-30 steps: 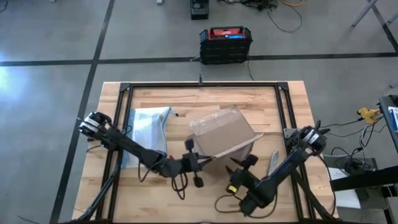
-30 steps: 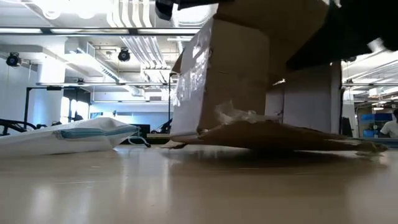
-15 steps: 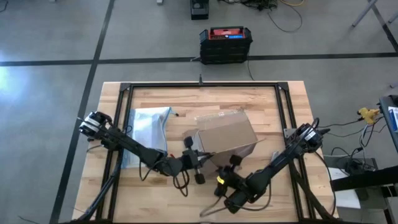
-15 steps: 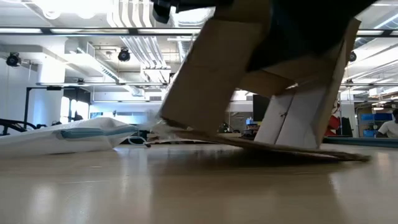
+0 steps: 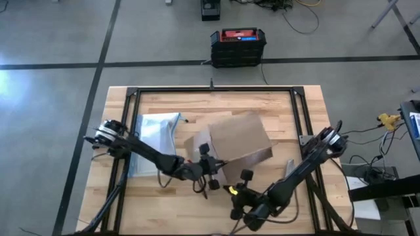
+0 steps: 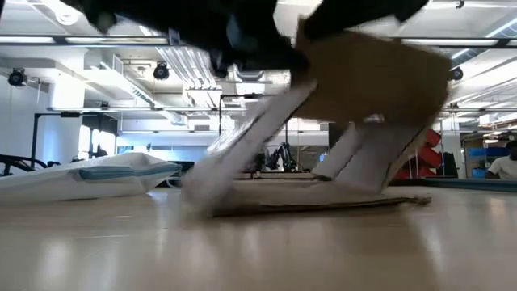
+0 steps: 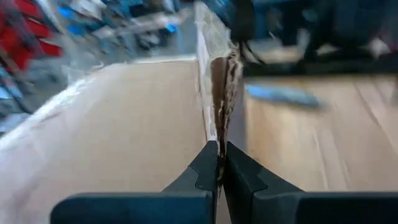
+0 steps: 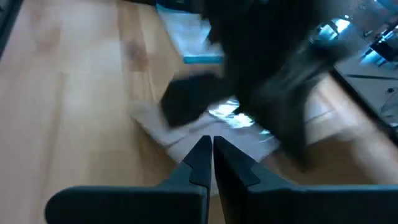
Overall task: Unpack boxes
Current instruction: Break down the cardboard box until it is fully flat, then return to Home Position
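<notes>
The box [image 5: 239, 139], tipped mid-table, looks light, stiff and tape-slick; the left gripper [image 7: 218, 163] clamps a flap edge, the likeliest handhold, while the right gripper [image 8: 211, 151] is clenched empty.

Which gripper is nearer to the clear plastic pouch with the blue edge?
The left gripper: shut on a flap of the cardboard box, just right of the pouch. The right gripper, shut, sits farther right, at the box's near side.

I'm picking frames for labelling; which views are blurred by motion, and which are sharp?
High view: sharp on the cardboard box and both arms. Low view: box and arms smeared, pouch crisp. Left wrist view: hand sharp, background streaked. Right wrist view: hand sharp, everything beyond it heavily blurred.
</notes>
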Tool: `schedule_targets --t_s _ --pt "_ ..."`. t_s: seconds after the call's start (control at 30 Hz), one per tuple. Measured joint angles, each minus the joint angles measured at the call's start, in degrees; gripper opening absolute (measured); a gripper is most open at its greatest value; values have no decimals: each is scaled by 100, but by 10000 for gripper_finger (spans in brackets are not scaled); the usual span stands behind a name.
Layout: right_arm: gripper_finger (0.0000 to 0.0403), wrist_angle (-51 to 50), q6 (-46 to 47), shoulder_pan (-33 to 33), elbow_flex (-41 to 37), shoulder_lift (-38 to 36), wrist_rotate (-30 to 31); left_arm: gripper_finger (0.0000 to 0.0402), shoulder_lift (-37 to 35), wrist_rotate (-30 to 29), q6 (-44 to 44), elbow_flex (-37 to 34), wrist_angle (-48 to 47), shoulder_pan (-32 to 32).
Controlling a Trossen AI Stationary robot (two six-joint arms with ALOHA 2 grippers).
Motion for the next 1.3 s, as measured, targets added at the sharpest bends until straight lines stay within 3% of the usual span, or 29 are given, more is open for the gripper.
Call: schedule_targets --t_s 0.1,0.37,0.43,0.53,0.77,0.97,1.07,1.17,1.3 --pt "0 -467 -2 85 77 -313 -9 0 426 419 -201 2 -26 64" --pt "1 -1384 -6 45 117 -1052 -43 7 1062 352 -202 39 189 120" --pt "4 -1860 205 -28 113 -1197 -77 21 1058 577 -200 37 249 181" --pt "9 -2643 807 -223 112 -1410 -50 47 1049 1177 -131 39 654 444" --pt "13 -3274 1211 -741 100 -1554 -39 91 1073 1631 262 87 1187 1456" --pt "14 -3478 763 -979 100 -1557 -541 130 577 2422 410 153 1155 1910" --pt "14 -3951 748 -1045 97 -1557 -629 148 180 2849 472 139 569 1841" --pt "14 -4735 750 -1074 39 -1555 -566 161 -308 2777 514 95 -321 1575" --pt "14 -5315 960 -1115 -157 -1557 -439 168 -1054 2033 435 -60 -1249 1039"
